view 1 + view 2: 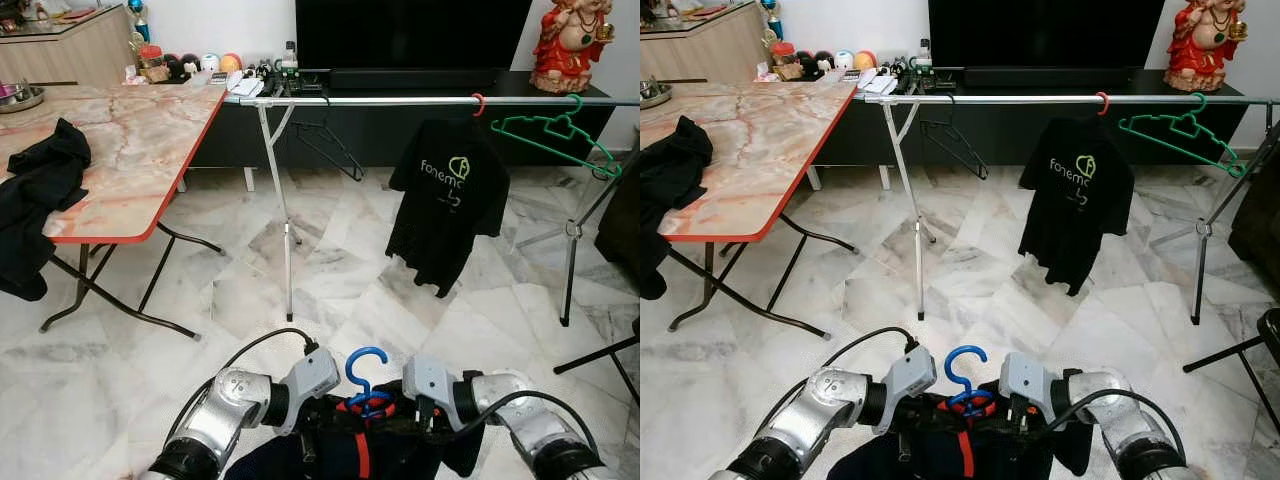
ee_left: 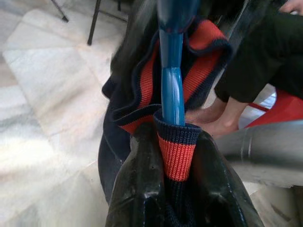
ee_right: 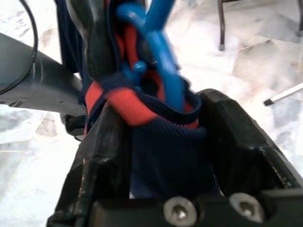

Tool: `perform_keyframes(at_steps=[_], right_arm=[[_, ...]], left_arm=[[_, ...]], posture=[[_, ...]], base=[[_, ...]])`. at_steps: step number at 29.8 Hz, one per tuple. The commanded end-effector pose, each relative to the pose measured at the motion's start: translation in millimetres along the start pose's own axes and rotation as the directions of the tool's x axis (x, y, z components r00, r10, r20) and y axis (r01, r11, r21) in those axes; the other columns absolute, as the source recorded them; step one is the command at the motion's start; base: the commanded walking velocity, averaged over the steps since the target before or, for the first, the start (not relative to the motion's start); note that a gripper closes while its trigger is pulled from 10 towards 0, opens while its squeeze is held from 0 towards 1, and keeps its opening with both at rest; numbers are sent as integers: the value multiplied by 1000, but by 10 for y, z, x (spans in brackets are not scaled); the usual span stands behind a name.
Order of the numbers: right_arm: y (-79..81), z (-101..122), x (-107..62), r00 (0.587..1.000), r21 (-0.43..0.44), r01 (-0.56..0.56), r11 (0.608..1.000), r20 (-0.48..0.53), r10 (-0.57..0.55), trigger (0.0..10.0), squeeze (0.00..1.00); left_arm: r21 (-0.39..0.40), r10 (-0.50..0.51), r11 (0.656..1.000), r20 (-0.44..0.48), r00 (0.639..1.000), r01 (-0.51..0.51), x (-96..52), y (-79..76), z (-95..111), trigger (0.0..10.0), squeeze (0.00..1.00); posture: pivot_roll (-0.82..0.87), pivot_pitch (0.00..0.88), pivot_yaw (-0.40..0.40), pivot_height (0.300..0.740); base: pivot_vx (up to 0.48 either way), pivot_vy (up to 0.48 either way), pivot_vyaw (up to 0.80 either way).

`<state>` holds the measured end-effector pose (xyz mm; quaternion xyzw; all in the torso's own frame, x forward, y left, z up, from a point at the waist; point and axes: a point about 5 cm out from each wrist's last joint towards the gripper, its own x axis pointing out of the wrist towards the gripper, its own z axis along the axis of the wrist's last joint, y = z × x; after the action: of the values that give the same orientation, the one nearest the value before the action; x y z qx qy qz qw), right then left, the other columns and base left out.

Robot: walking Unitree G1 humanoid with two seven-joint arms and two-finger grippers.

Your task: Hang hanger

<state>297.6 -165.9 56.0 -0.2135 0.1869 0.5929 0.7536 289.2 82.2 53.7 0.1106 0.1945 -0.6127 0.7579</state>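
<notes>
— Hanger (image 1: 366,378) sits low between both arms, well short of the rail (image 1: 400,101)?
— Yes; left gripper (image 2: 176,156) and right gripper (image 3: 161,123) pinch the shirt (image 1: 345,450) collar. Soft, light; steadier held by the stiff hook.

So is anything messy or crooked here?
Yes. The green hanger hangs tilted on the rail, with nothing on it. A black garment lies crumpled on the table, drooping over its edge.
</notes>
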Motion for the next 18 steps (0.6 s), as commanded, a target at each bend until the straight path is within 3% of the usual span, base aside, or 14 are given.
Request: perform_keyframes(at_steps=[1,5,12,15,17,18], right_arm=[[-65,65,-53,1000,-27,16,1000,7,-15,10000,1000],[-77,40,-106,1000,-41,11,999,-23,-12,10000,1000],[-89,27,-147,999,-35,23,999,-27,-24,10000,1000],[-166,20,-213,988,-57,146,988,-33,-148,10000,1000],[-183,19,-224,984,-61,170,983,-34,-173,10000,1000],[-284,-5,-272,934,8,358,934,-9,-358,10000,745]], left_arm=[[34,27,999,-24,999,-26,-24,42,2,0,0],[82,124,990,-83,989,-117,-51,115,-71,0,0],[82,185,980,-70,980,-180,-32,136,-94,0,0],[95,314,947,-51,948,-308,-57,200,-129,0,0],[95,334,940,-47,941,-329,-63,211,-133,0,0],[89,438,896,-18,899,-435,-114,265,-148,0,0]], posture=[[35,63,18,740],[31,65,18,740],[29,57,20,740],[25,23,21,740],[25,23,21,740],[20,0,31,740]], base=[[0,0,0],[0,0,0],[0,0,0],[0,0,0],[0,0,0],[0,0,0]])
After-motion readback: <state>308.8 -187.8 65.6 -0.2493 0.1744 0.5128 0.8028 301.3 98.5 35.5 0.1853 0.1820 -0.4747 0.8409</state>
